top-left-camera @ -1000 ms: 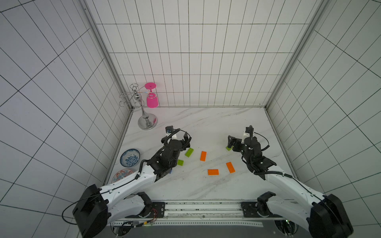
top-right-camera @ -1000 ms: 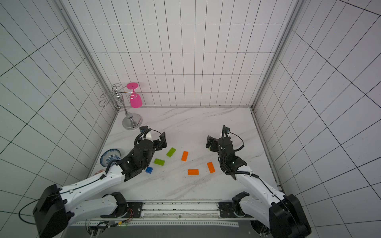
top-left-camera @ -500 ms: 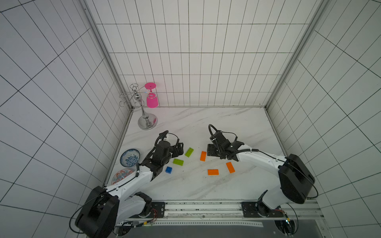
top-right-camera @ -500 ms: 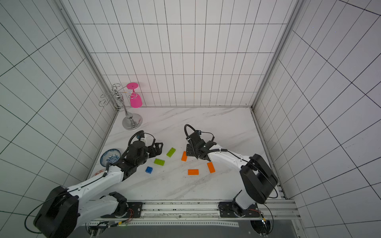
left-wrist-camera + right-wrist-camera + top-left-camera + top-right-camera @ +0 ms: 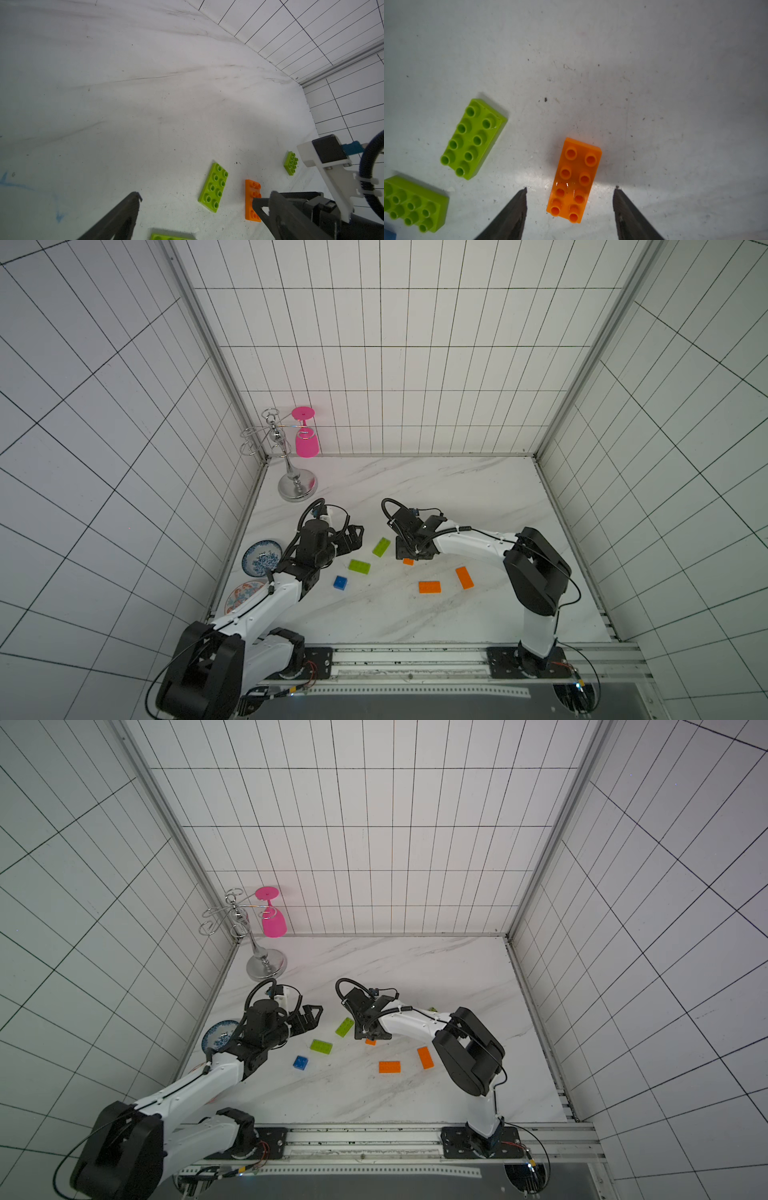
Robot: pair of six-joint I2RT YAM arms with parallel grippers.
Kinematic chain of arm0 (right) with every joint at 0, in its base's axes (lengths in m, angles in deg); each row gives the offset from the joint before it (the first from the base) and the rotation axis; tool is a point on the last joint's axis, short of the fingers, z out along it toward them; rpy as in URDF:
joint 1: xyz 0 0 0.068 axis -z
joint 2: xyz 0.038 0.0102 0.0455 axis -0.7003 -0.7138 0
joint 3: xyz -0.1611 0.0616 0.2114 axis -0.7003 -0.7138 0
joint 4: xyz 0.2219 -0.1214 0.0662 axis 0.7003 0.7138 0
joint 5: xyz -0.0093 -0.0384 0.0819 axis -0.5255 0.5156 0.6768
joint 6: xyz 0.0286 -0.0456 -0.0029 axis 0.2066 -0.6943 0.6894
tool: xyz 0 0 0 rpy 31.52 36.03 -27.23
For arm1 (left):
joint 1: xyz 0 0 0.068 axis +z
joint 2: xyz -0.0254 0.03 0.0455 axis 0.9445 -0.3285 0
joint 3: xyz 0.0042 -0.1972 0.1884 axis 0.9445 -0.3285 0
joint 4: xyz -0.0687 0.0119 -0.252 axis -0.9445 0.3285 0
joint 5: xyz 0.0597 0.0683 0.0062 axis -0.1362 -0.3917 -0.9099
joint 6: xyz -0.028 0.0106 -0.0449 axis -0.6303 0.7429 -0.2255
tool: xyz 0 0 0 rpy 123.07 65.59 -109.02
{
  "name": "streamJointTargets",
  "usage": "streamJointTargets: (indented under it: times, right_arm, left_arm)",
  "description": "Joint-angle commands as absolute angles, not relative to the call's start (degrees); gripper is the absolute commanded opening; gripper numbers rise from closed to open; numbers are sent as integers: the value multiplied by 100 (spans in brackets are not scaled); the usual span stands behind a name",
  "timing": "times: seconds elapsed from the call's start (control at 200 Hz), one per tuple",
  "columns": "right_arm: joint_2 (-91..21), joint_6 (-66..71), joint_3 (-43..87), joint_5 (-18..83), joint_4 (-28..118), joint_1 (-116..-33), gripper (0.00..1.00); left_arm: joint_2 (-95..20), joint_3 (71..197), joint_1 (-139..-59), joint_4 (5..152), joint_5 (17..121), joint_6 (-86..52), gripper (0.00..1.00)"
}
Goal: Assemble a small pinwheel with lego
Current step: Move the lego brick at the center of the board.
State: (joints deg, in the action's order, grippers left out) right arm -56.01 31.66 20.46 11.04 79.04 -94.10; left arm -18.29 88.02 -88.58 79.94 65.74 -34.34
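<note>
In a top view the right pincer (image 5: pixel 412 556) points down right over an orange brick (image 5: pixel 408 561), only a sliver of it peeking out. A tilted green brick (image 5: pixel 381 546) sits between it and the left pincer (image 5: pixel 356 539), which looks spread wide. The second green brick (image 5: pixel 359 566), blue square (image 5: pixel 340 582), level orange brick (image 5: pixel 429 586) and slanted orange brick (image 5: pixel 464 577) lie apart on the table (image 5: pixel 415 622).

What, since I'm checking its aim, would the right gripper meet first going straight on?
The orange brick, lying flat between its open jaws. The right gripper points down at it and would probably touch the table on either side; height is unclear.
</note>
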Motion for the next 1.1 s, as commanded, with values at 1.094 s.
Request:
streamJointTargets:
  times: [1.094]
  right_arm:
    - [-7206,-1225,3809,2265,9162,-8437,28]
  left_arm:
    - [-1656,8851,-8779,8371,6626,-3223,98]
